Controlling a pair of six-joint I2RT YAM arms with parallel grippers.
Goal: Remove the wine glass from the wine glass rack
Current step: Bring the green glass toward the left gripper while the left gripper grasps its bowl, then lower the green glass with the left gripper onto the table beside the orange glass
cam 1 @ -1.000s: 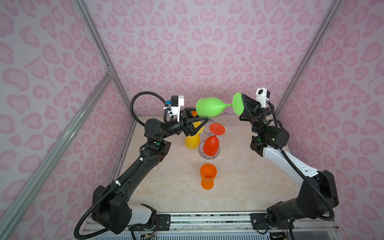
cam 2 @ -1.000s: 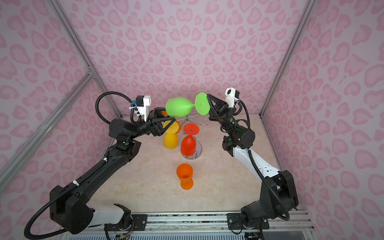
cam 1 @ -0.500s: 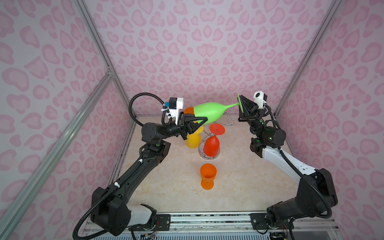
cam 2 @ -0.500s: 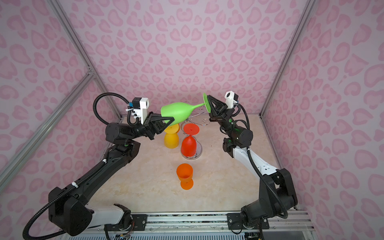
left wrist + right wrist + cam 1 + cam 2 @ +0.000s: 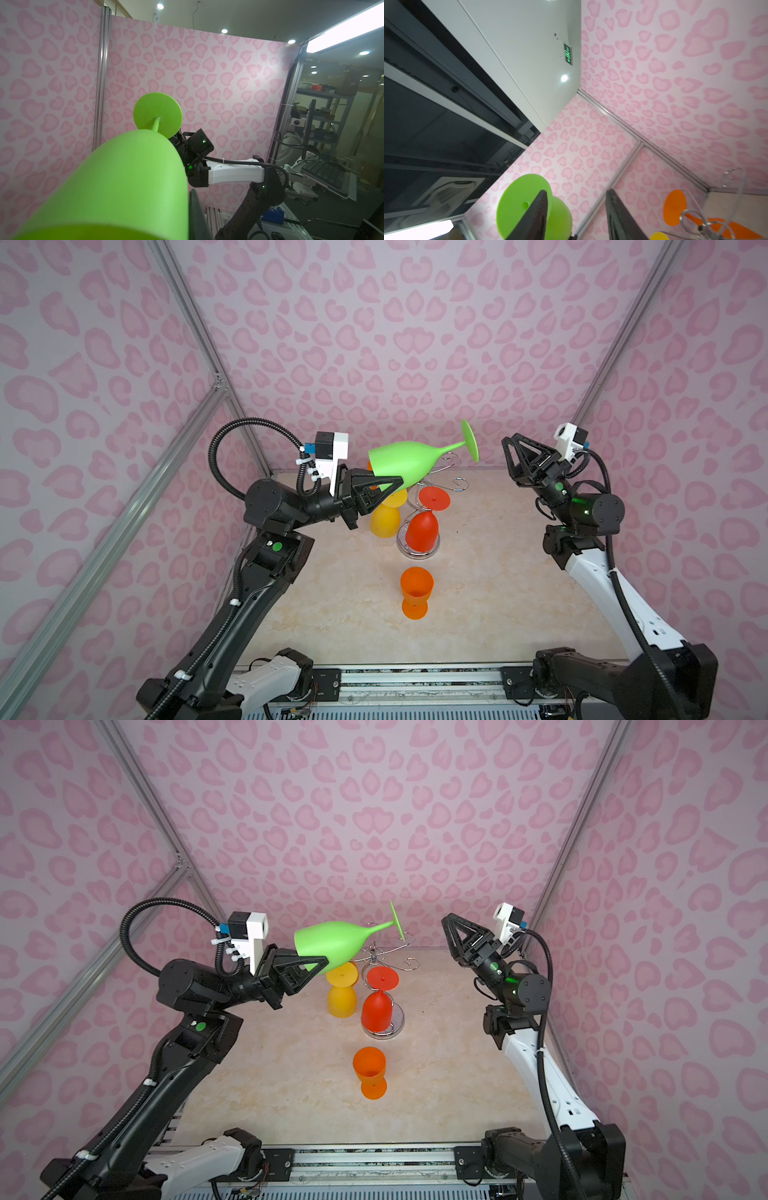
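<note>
While it lies almost level in the air above the wine glass rack (image 5: 417, 554), the green wine glass (image 5: 401, 462) points its bowl at the left gripper (image 5: 390, 485) and its foot disc at the right gripper (image 5: 509, 445). The left gripper pinches the bowl at its rim, one dark finger lying across the outside in both top views. The right gripper stands near the foot but apart from it, fingers spread. Since the glass's long axis runs from one gripper to the other and only the left arm holds it, setting it down looks like that arm's job. A red glass (image 5: 422, 529) and a yellow glass (image 5: 385, 522) hang bowl-down below, and an orange glass (image 5: 416, 591) stands on the table (image 5: 498, 593). The right wrist view shows the open gap between its fingers (image 5: 618, 216), with the foot disc (image 5: 519, 203) off behind one of them. The left wrist view shows mostly bowl, with the disc beyond it.
</note>
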